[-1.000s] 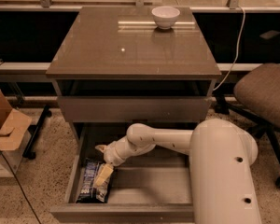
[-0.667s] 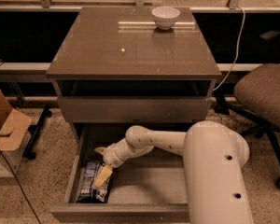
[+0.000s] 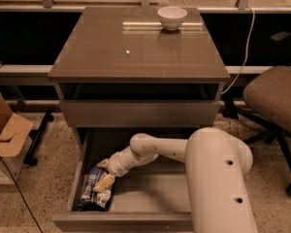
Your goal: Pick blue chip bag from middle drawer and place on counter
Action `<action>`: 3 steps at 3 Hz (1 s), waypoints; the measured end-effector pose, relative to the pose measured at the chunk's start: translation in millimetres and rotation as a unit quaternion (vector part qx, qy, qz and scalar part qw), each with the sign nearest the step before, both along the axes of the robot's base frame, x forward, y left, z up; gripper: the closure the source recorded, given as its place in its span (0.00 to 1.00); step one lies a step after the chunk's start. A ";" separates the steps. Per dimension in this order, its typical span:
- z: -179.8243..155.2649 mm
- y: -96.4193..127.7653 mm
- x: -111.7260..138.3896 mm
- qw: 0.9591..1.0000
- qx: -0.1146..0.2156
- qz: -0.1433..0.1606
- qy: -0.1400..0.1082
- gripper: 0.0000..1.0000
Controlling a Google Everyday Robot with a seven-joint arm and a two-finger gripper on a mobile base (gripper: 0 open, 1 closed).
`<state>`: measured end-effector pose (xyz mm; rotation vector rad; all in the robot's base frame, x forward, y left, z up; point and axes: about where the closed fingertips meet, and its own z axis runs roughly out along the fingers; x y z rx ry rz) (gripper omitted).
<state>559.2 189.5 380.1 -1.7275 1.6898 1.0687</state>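
The middle drawer [image 3: 150,198] is pulled out. The blue chip bag [image 3: 92,192] lies flat in its front-left corner, right up against the left wall, with its long side running front to back.

The gripper [image 3: 105,179] is down inside the drawer, on the bag's upper right part and touching it or as good as. Honestly can't tell if the claw is wide or clamped on the foil.

The pale arm [image 3: 160,149] comes in from the drawer's right side and crosses its floor. Its fat rounded body [image 3: 218,178] hides the drawer's front-right corner.

- **Straight above the drawer:** a shorter flat panel [image 3: 138,113] is shut, and over that there's a dark open slot.
- **On top:** the counter [image 3: 131,52] sits above the drawer's back part. A white bowl [image 3: 172,17] stands near its far edge, a bit right of centre.
- **Right of the drawer:** an office chair [image 3: 276,98] stands close to the arm's body, and a cable [image 3: 246,42] hangs behind it.
- **Left of the drawer:** a cardboard box [image 3: 7,135] sits on the speckled floor, well apart.
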 end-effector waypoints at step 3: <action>75.4 -44.4 -21.4 0.995 0.085 -0.029 -0.053 1.00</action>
